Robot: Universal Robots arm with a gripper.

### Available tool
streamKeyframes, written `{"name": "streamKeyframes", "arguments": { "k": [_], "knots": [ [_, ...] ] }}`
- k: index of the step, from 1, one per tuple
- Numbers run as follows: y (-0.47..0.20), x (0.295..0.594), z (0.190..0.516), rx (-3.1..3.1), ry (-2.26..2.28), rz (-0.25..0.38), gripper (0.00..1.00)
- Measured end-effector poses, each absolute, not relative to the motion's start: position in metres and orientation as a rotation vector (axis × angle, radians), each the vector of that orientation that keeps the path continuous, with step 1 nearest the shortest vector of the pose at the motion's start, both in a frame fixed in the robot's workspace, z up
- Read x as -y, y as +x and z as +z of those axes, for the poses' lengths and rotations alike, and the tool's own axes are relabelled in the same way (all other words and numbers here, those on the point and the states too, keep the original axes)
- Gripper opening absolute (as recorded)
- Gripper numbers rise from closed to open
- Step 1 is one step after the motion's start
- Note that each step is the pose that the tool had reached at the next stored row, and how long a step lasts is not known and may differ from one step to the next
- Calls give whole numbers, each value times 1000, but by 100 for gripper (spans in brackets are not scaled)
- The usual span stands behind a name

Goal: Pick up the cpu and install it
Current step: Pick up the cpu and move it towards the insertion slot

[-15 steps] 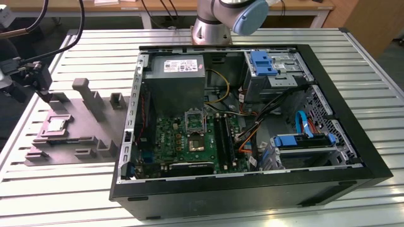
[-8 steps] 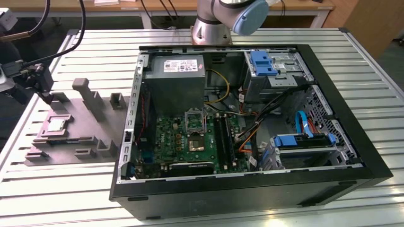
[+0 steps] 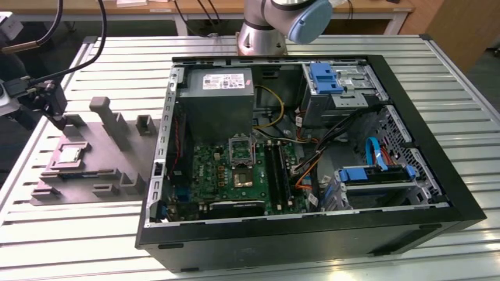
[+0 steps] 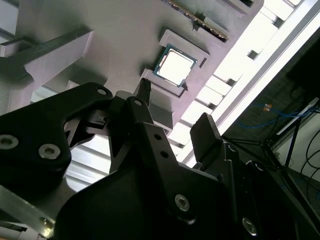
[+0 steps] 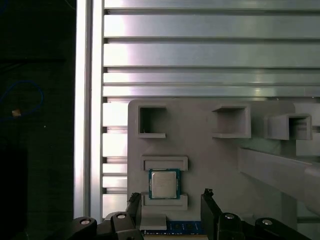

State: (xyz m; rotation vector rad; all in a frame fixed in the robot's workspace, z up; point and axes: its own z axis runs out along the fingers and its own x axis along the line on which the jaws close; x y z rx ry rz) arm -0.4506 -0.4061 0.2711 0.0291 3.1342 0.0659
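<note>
We see the gripper [image 5: 170, 197] released and empty over the cpu [image 5: 164, 183], unlifted in its grey tray [image 3: 109, 155] at 9 o'clock from the computer case [image 3: 312, 237] in the exterior view; pickup and install are not yet done.

The cpu [image 3: 69, 154] sits in a pocket of the tray [image 3: 109, 153], which lies on the surface [image 3: 78, 234], at the exterior view's left of the computer case [image 3: 312, 237].

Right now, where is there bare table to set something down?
Free: slatted table at the exterior view's lower left, bordering the grey fixture plate and computer case. Crowded: the cabled case interior, and the plate around the cpu by the open claw.
</note>
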Motion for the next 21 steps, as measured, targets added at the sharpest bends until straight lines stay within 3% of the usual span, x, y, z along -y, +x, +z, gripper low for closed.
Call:
{"name": "streamKeyframes", "arguments": {
  "k": [21],
  "knots": [
    [-451,406,252,-3134,29,65,59]
  ]
}}
